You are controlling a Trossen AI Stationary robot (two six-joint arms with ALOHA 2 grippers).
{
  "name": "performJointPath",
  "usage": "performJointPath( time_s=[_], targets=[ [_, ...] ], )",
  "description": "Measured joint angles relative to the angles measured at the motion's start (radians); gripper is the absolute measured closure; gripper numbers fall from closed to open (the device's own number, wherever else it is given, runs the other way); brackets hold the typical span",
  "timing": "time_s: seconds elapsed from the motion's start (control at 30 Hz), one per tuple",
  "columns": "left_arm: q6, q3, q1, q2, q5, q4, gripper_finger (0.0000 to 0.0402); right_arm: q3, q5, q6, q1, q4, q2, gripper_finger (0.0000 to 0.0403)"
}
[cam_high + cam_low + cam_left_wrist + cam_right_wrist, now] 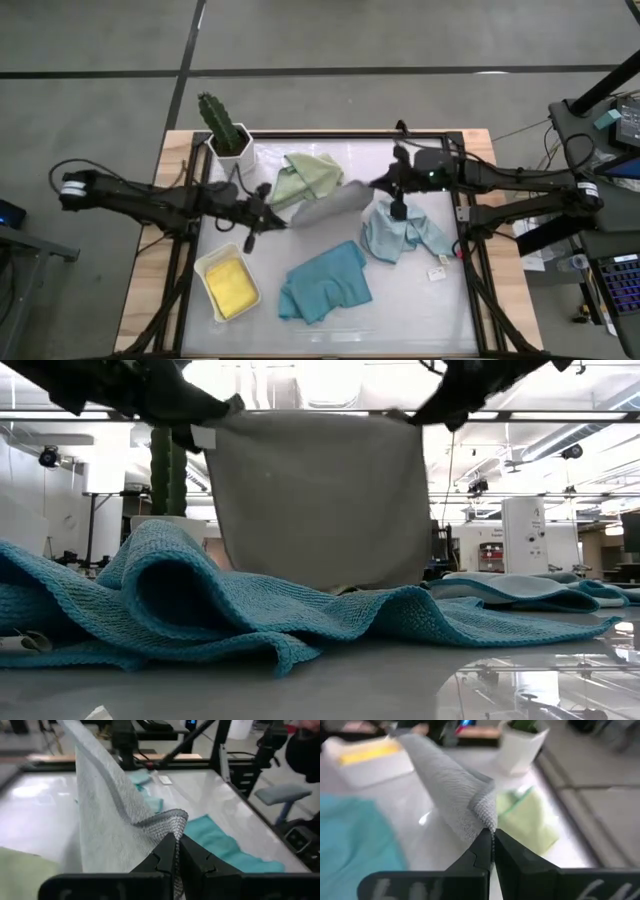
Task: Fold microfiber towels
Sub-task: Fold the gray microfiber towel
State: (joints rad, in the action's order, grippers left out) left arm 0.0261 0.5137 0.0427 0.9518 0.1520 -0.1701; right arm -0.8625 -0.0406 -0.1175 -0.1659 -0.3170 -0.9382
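Observation:
The grey towel (325, 205) hangs spread between my two grippers above the table's middle; in the low view it is a flat sheet (320, 500) whose lower edge is hidden behind the teal towel (200, 600). My left gripper (270, 215) is shut on one top corner and my right gripper (385, 185) on the other. The sage green towel (305, 175) lies crumpled at the far middle, the pale blue one (400, 232) at the right, and the teal one (325, 282) at the near middle. The yellow towel (230, 285) lies in the white tray. My left gripper pinches the grey towel's top corner (170, 822) between its two shut fingers, coming level from the table's left. The cloth bunches in a small fold at the fingertips and runs from there toward the other gripper, with the sheet hanging below. My right gripper pinches the opposite top corner (487, 817) between its two shut fingers, coming level from the table's right. The corner is gathered into a fold at the fingertips. The top edge (310, 415) runs nearly straight between the two grippers.
A cactus in a white pot (228, 135) stands at the far left corner. The white tray (212, 268) sits at the near left. A small white tag (437, 273) lies near the right edge. Black frame rails (470, 270) run along the table's sides.

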Motion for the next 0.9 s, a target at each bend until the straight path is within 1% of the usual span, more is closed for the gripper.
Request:
performJointPath(
  time_s=[0.1, 0.2, 0.3, 0.37, 0.57, 0.63, 0.77, 0.9],
  targets=[
    [0.060, -0.011, 0.044, 0.079, 0.001, -0.051, 0.0401, 0.009, -0.041, 0.028, 0.042, -0.069, 0.000, 0.0394],
    [0.117, -0.012, 0.096, 0.156, 0.000, -0.056, 0.0401, 0.017, -0.099, 0.080, 0.083, -0.126, 0.000, 0.0394],
    [0.162, -0.006, 0.147, 0.229, -0.005, -0.077, 0.0401, 0.034, -0.156, 0.154, 0.126, -0.137, -0.007, 0.0394],
    [0.195, -0.007, 0.174, 0.280, -0.005, -0.119, 0.0401, 0.053, -0.180, 0.191, 0.157, -0.137, -0.009, 0.0394],
    [0.303, -0.004, 0.213, 0.403, -0.005, -0.200, 0.0401, 0.105, -0.187, 0.256, 0.239, -0.116, -0.046, 0.0394],
    [0.314, -0.004, 0.216, 0.447, -0.001, -0.250, 0.0401, 0.125, -0.187, 0.261, 0.253, -0.104, -0.066, 0.0394],
    [0.319, -0.002, 0.220, 0.516, 0.002, -0.329, 0.0401, 0.157, -0.203, 0.274, 0.260, -0.057, -0.125, 0.0394],
    [0.353, -0.001, 0.220, 0.553, 0.003, -0.338, 0.0401, 0.163, -0.204, 0.304, 0.260, -0.050, -0.201, 0.0394]
  ],
)
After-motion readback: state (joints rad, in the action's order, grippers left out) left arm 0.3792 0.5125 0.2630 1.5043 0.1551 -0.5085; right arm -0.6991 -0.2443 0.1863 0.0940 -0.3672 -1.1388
